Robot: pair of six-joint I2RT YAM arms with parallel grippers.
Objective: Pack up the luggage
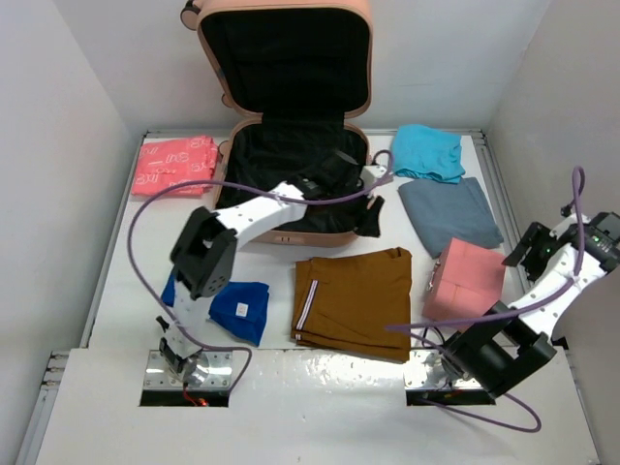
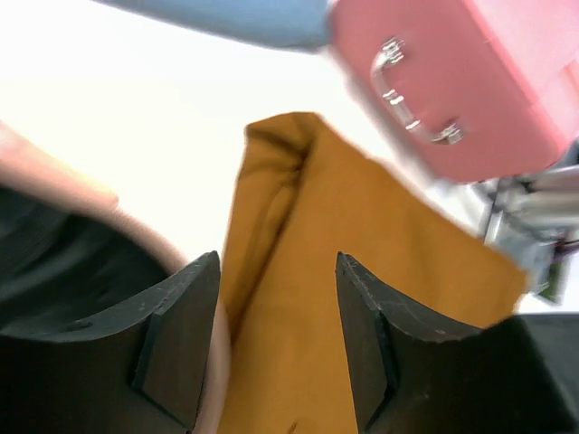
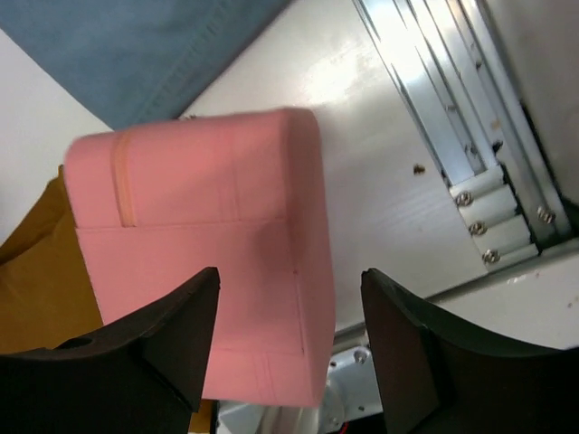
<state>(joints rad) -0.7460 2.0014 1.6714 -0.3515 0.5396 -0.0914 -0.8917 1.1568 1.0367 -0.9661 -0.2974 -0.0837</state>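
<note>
The luggage (image 1: 286, 7) is lying open at the far middle of the table (image 1: 276, 271). Over its near rim and the brown shorts (image 2: 380, 271), the left gripper (image 2: 276, 334) is hovering, fingers (image 2: 181, 334) apart, empty. The right gripper (image 3: 289, 334) is gaping above the pink pouch (image 3: 199, 226), beside bare table.

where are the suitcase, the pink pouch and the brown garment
suitcase (image 1: 286, 58), top view, black lining of the raised lid
pink pouch (image 1: 465, 279), top view, middle of its top face
brown garment (image 1: 354, 300), top view, middle of the folded cloth
</note>
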